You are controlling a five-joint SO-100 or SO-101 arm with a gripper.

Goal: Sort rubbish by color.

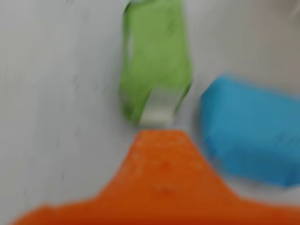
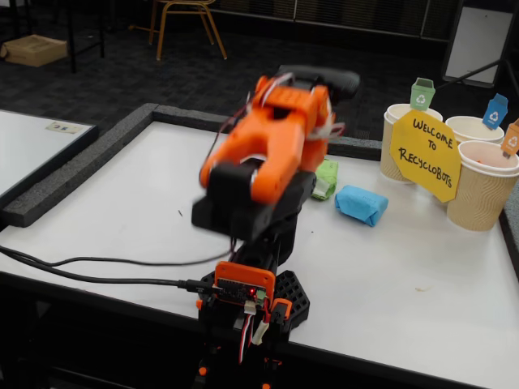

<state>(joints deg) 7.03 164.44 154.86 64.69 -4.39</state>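
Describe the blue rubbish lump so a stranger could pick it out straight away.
Start at the yellow octagonal sign leaning on the paper cups at the right of the fixed view. Down-left of it, on the white table, lies the blue lump. Its only close neighbour, the green lump, sits half-hidden behind the arm.

Dark carpet floor (image 2: pixel 122 73) lies behind the white table (image 2: pixel 122 203), with a wooden-legged chair (image 2: pixel 188 20) beyond.
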